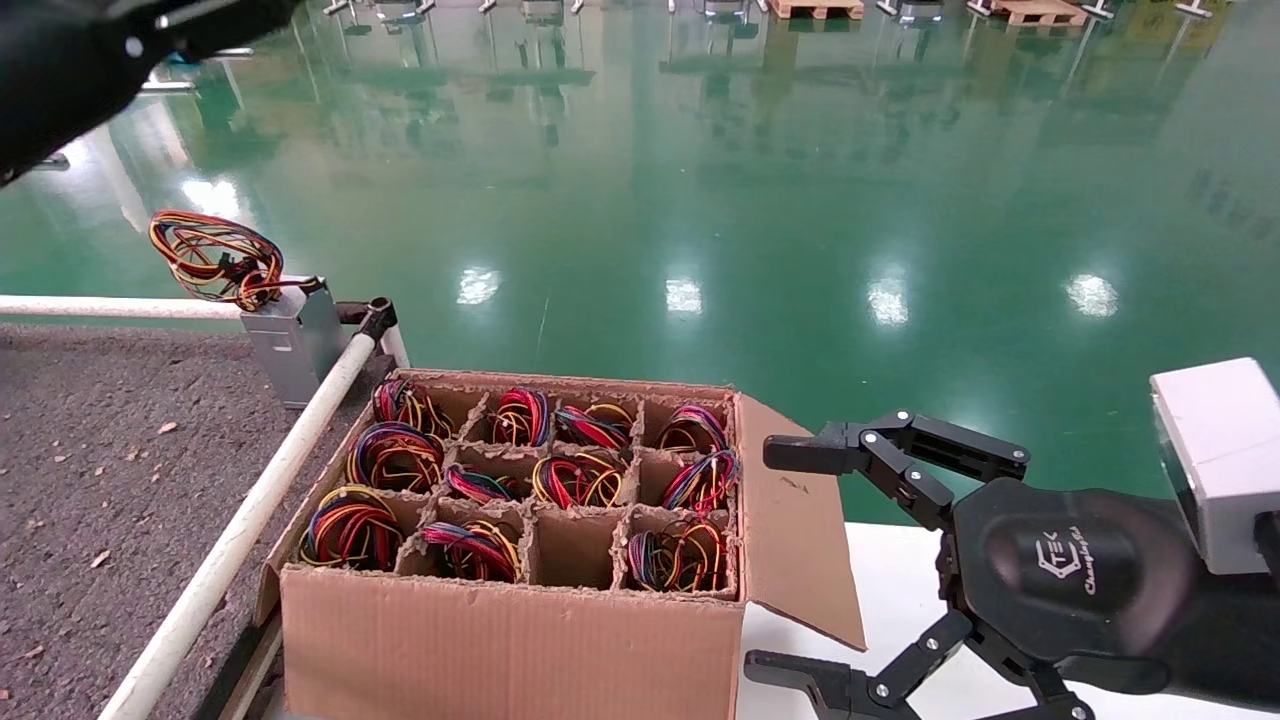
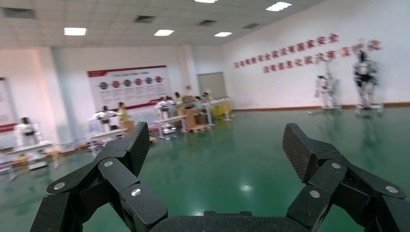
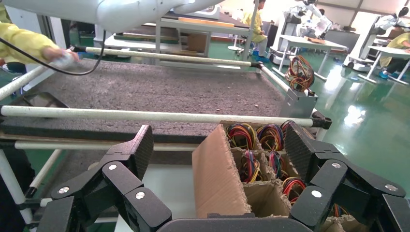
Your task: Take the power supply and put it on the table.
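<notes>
head view cuts off the left arm (image 1: 90, 60) at the top corner; its gripper (image 2: 217, 159), seen from its wrist, is spread wide over green floor (image 1: 700, 180). power supply (image 1: 290, 335) stands at the table's (image 1: 90, 450) far corner, against the tubing (image 1: 250, 520). right gripper (image 1: 790, 560), wide and empty, hovers well apart, beside the box (image 1: 510, 620) of wire coils.

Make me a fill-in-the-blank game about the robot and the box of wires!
1. The power supply stands at the corner of the dark grey ____.
2. The cardboard box has exactly one ____ compartment.
3. The right gripper waits beside the box with its jaws ____.
4. The floor is shiny ____.

Missing words: table; empty; open; green
</notes>
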